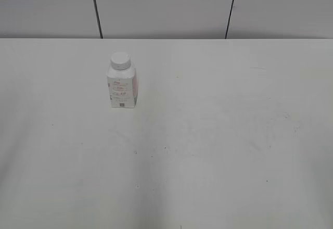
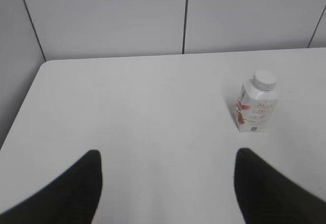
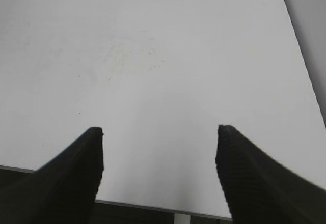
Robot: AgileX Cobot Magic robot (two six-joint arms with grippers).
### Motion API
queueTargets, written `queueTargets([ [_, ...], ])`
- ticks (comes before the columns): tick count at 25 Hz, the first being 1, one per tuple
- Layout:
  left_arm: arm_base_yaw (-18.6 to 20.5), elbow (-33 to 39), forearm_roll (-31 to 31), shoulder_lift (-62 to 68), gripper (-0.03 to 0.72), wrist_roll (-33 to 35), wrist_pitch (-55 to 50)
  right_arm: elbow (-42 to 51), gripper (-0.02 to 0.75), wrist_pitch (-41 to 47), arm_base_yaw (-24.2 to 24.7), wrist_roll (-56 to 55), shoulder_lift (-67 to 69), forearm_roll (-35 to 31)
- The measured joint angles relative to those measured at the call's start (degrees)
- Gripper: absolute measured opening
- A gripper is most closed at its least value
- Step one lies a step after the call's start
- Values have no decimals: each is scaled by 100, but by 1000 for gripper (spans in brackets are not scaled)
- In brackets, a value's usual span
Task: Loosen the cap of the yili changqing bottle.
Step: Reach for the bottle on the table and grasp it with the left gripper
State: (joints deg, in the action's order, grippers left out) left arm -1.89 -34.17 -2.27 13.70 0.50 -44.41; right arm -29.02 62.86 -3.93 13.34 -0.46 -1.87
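The yili changqing bottle (image 1: 123, 89) stands upright on the white table, left of the middle in the exterior view, with its white cap (image 1: 120, 60) on top. In the left wrist view the bottle (image 2: 256, 108) and its cap (image 2: 264, 80) stand ahead and to the right of my left gripper (image 2: 167, 157), which is open and empty, well short of the bottle. My right gripper (image 3: 159, 130) is open and empty over the table's near edge. The bottle is out of the right wrist view. Neither gripper shows in the exterior view.
The white table (image 1: 218, 135) ends at a grey panelled wall (image 1: 166, 5) at the back. Its left edge and rounded corner (image 2: 43, 66) show in the left wrist view. Its near edge (image 3: 153, 206) and right edge show in the right wrist view.
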Motion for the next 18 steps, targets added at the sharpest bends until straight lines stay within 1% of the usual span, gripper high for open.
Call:
queueTargets([
  [3, 0, 0, 151, 847, 496, 228, 744, 0, 546, 0, 0, 0, 0, 0],
  [6, 0, 0, 179, 1631, 496, 296, 1621, 0, 546, 0, 0, 0, 0, 0],
  [9, 0, 0, 385, 2361, 496, 310, 2477, 0, 546, 0, 0, 0, 0, 0],
  [14, 0, 12, 548, 3679, 496, 310, 3536, 0, 546, 0, 0, 0, 0, 0],
  [18, 0, 16, 591, 4411, 496, 310, 4213, 0, 546, 0, 0, 0, 0, 0],
])
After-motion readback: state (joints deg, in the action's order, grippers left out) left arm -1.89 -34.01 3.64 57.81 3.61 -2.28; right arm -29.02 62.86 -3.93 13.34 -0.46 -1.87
